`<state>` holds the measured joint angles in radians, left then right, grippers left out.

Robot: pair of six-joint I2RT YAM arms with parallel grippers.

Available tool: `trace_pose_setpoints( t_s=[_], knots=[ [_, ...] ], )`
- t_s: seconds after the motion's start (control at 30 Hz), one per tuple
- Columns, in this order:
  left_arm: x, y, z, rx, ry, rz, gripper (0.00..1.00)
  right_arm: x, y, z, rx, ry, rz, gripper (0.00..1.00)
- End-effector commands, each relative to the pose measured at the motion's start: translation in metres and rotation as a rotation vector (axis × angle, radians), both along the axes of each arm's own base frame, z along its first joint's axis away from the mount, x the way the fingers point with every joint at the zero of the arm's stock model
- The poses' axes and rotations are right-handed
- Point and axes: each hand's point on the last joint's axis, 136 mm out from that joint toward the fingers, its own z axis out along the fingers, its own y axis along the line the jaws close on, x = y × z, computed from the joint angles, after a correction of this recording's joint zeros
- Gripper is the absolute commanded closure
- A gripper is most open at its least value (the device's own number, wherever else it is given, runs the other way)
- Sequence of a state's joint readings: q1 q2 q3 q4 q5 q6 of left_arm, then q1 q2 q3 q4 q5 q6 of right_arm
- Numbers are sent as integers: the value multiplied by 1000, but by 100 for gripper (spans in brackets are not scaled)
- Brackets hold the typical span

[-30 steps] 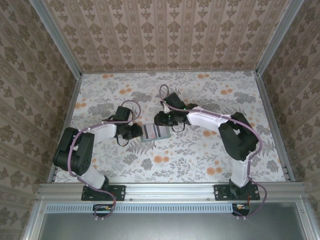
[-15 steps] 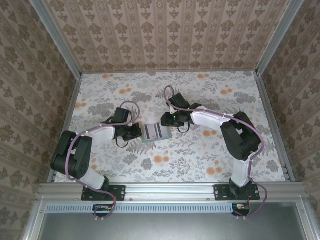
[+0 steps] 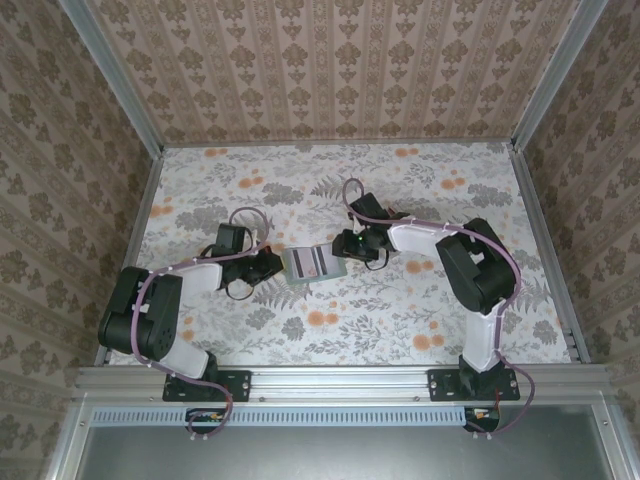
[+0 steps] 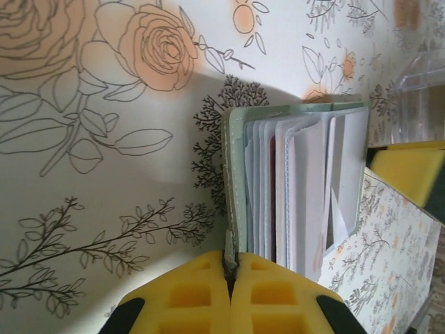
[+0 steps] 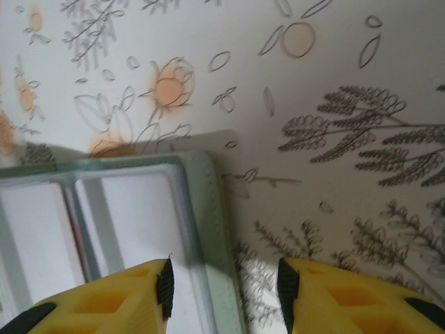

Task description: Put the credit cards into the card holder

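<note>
The card holder lies open in the middle of the table, sage grey-green with clear sleeves inside. My left gripper is shut on its left edge; in the left wrist view the yellow pads pinch the green rim. My right gripper stands open over the holder's right edge, and the green border runs between its fingers. A thin dark red edge shows between the sleeves; I cannot tell whether it is one of the credit cards.
The floral table cover spreads out around the holder. Patterned walls with metal rails close in the left, back and right sides. My right gripper's yellow finger sits just beyond the holder in the left wrist view.
My left gripper has closed on the holder's left edge. The right gripper has slid right and toward the holder's right edge while its fingers widened.
</note>
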<state>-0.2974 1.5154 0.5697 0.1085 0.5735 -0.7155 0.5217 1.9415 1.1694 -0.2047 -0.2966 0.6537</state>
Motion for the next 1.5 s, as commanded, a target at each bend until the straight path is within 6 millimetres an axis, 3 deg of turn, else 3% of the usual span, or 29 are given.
trace_pose_setpoints(
  t_s=[0.0, 0.2, 0.53, 0.7, 0.97, 1.47],
  knots=[
    [0, -3, 2, -37, -3, -8, 100, -6, 23, -12, 126, 64, 27, 52],
    [-1, -1, -2, -19, 4, -6, 100, -6, 46, 11, 284, 47, 58, 52],
    [2, -4, -6, -10, 14, -17, 100, -12, 62, 68, 371, -13, 123, 52],
    [1, -7, -11, -7, 22, -22, 100, -18, 84, 87, 402, -29, 176, 52],
    [-5, -11, -13, -19, 29, -21, 98, -24, 115, 66, 403, 25, 222, 50],
    [-18, -8, -7, -43, 41, -2, 84, -32, 93, -1, 166, 116, 229, 50]
  ],
)
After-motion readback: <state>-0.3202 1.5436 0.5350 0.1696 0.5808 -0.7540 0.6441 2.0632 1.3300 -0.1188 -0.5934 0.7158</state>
